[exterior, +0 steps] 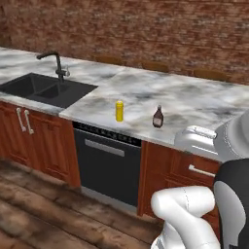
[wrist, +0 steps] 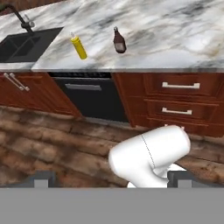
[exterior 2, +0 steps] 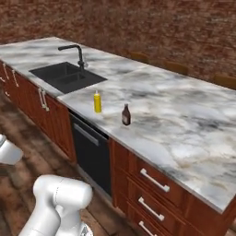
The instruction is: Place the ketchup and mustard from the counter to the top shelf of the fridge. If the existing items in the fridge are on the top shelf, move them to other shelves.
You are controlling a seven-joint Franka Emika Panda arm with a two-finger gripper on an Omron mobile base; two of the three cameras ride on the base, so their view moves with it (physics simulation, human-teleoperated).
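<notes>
A yellow mustard bottle (exterior: 119,111) and a dark, probably ketchup, bottle (exterior: 157,117) are standing near the worktop's (exterior: 204,104) front edge, awaiting a first reach by the wide-open, empty gripper (wrist: 112,180).

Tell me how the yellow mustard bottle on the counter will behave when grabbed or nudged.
The mustard bottle stands tall and narrow near the counter edge, so a nudge would probably tip it. Its round body would likely roll once down. It looks like smooth plastic, possibly slippery.

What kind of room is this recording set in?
A simulated home kitchen, it seems: a marble counter with a black sink and faucet, a dishwasher under it, and wooden cabinets against a brick wall.
</notes>
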